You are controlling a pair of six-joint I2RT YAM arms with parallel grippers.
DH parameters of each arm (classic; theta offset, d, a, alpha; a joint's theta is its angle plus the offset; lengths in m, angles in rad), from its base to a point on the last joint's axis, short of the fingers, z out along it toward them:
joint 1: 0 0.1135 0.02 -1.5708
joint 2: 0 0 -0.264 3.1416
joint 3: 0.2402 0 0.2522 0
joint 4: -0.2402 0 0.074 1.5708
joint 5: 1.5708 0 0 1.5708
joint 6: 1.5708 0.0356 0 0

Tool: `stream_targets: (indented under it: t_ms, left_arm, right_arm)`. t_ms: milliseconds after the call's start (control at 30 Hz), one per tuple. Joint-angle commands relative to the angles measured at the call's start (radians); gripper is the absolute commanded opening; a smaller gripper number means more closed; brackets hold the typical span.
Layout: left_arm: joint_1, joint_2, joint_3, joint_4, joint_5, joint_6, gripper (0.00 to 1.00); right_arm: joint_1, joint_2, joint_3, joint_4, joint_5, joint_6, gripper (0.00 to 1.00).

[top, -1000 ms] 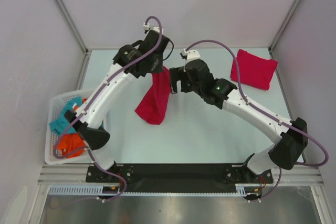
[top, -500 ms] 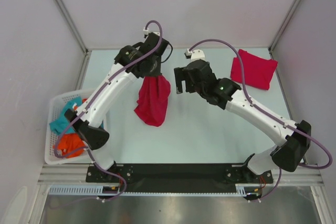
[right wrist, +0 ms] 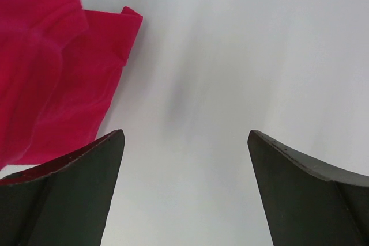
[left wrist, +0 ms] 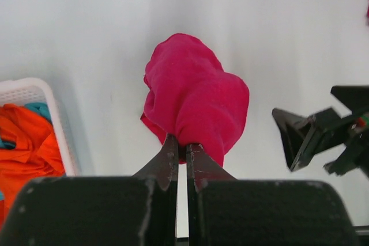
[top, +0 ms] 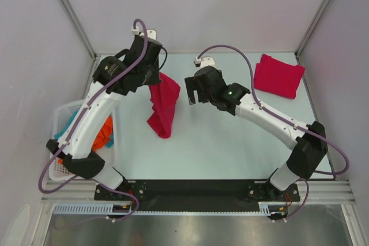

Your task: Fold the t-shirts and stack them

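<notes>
From the top view, the left gripper [top: 153, 83] is clamped on the upper edge of one crimson t-shirt [top: 163, 105], which hangs bunched from it above the middle-left of the bench [top: 225, 142]. The right gripper [top: 193, 95] is just to the right of this cloth, its jaws spread wide and holding nothing. A second t-shirt, the folded t-shirt [top: 279, 76], lies flat at the far right corner of the bench, well apart from both arms. A white basket [top: 55, 168] sits on the bench at its left edge with an orange garment [top: 102, 133] in it.

In the left wrist view, the left gripper [left wrist: 181, 155] is pinched tight on the crimson t-shirt [left wrist: 196, 102], which balloons below the fingertips. The basket [left wrist: 34, 87] is at the left and holds orange and teal cloth.

In the right wrist view, the right gripper [right wrist: 184, 168] stands wide apart over bare bench [right wrist: 242, 56]. The crimson t-shirt [right wrist: 55, 79] is at the left, beside the left finger.
</notes>
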Motion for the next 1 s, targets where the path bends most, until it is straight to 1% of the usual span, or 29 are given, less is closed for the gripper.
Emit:
stream_targets:
  t_ms: [0,33,100,133,167,200,233,300,333,367,567,733,767,833,900,933,967]
  left_arm:
    - [0.009,-0.1,-0.12,-0.017,-0.023,-0.013,0.0]
    - [0.009,-0.114,-0.179,-0.022,-0.023,-0.005,0.0]
    - [0.009,-0.142,-0.241,-0.021,-0.029,-0.01,0.0]
    - [0.011,-0.152,-0.288,-0.019,-0.04,-0.018,0.0]
    - [0.011,-0.163,-0.304,-0.017,-0.045,-0.022,0.0]
    - [0.015,-0.183,-0.312,-0.016,-0.046,-0.027,0.0]
    - [0.018,-0.191,-0.313,-0.017,-0.048,-0.024,0.0]
    - [0.026,-0.202,-0.301,-0.022,-0.052,-0.018,0.0]
    - [0.029,-0.205,-0.292,-0.024,-0.052,-0.008,0.0]
    - [0.031,-0.202,-0.289,-0.027,-0.056,-0.007,0.0]
    - [0.046,-0.209,-0.283,-0.028,-0.06,0.005,0.0]
    - [0.069,-0.212,-0.257,-0.028,-0.075,0.027,0.0]
    - [0.075,-0.212,-0.257,-0.027,-0.077,0.028,0.0]
    - [0.083,-0.215,-0.257,-0.025,-0.082,0.03,0.0]
    - [0.086,-0.212,-0.258,-0.025,-0.089,0.035,0.0]
    - [0.086,-0.212,-0.26,-0.022,-0.091,0.035,0.0]
    - [0.087,-0.211,-0.258,-0.022,-0.091,0.035,0.0]
  right_arm:
    - [-0.001,0.041,0.066,0.043,-0.007,-0.026,0.95]
    - [-0.001,0.049,0.066,0.046,-0.01,-0.027,0.93]
    - [-0.004,0.067,0.072,0.066,-0.023,-0.035,0.81]
    - [-0.009,0.074,0.075,0.075,-0.033,-0.04,0.72]
    - [-0.013,0.081,0.078,0.084,-0.046,-0.04,0.61]
    - [-0.03,0.097,0.093,0.098,-0.066,-0.038,0.54]
    - [-0.036,0.109,0.107,0.101,-0.106,-0.034,0.44]
    - [-0.043,0.138,0.148,0.118,-0.135,-0.021,0.42]
    - [-0.038,0.147,0.167,0.121,-0.152,-0.021,0.36]
    - [-0.03,0.158,0.19,0.118,-0.152,-0.024,0.34]
    - [0.023,0.285,0.454,0.04,-0.123,-0.066,0.36]
    - [0.034,0.354,0.632,-0.011,-0.16,-0.067,0.34]
    - [0.037,0.37,0.687,-0.029,-0.163,-0.064,0.29]
    - [0.04,0.371,0.731,-0.038,-0.162,-0.06,0.14]
    - [0.034,0.35,0.732,-0.031,-0.155,-0.052,0.08]
    - [0.028,0.336,0.725,-0.023,-0.16,-0.038,0.08]
    - [0.02,0.312,0.712,-0.014,-0.166,-0.026,0.03]
